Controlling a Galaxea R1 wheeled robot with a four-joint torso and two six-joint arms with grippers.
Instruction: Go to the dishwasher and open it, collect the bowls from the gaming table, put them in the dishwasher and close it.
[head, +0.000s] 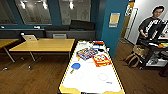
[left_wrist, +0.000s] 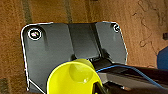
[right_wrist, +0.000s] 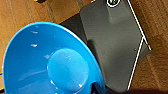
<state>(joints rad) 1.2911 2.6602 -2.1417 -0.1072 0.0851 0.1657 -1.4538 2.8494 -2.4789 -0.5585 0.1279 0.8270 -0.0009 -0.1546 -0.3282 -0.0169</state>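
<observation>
Altogether two bowls: yellow bowl (left_wrist: 75, 78), blue bowl (right_wrist: 50, 62).

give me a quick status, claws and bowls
Left claw carrying a yellow bowl. Right claw carrying a blue bowl. White game table directly ahead, boxes on it.

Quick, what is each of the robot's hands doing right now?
Left tool: holding a yellow bowl.
Right tool: holding a blue bowl.
</observation>
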